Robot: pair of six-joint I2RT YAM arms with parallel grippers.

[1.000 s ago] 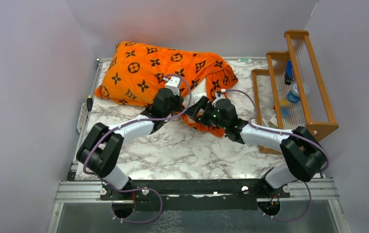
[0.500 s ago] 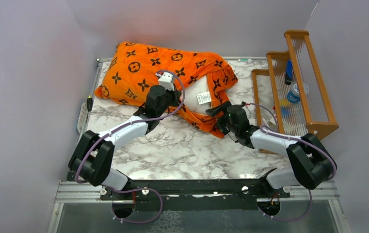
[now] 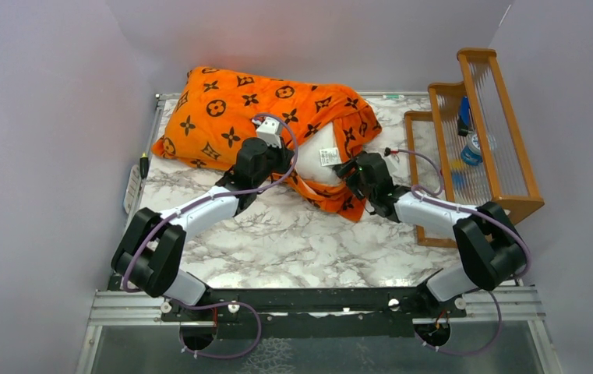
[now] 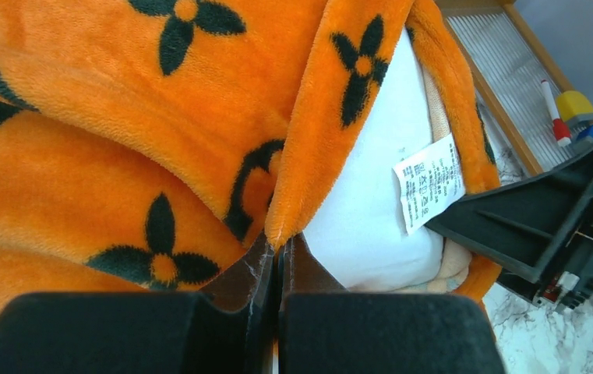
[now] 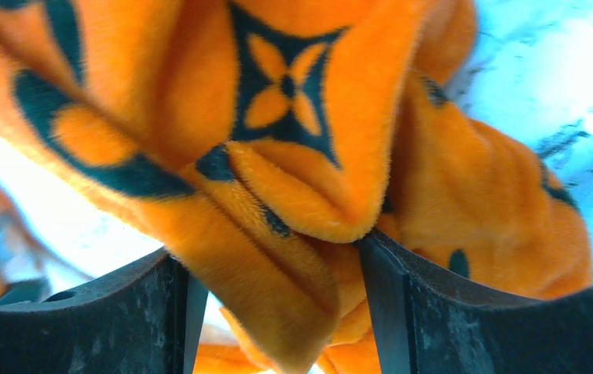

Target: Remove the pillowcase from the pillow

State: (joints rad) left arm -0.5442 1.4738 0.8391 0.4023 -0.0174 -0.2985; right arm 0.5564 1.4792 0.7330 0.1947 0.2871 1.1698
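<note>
One orange pillowcase [image 3: 231, 117], one white pillow [image 3: 310, 156] inside it, both lying along the back of the marble table [image 3: 293, 241]. The pillow's corner, with its one care label [image 3: 328, 158], pokes out of the opening on the right. My left pincer [image 4: 279, 253] is clamped tight on the opening's hem, left of that corner. My right pincer [image 5: 273, 257], just right of it, has its jaws apart and a fold of the case between them. One wooden rack [image 3: 476, 54] stands far right.

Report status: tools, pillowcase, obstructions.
Left tool shut on pillowcase hem. Right tool open, astride a fold. Pillow corner showing at opening. No obstruction seen.
</note>
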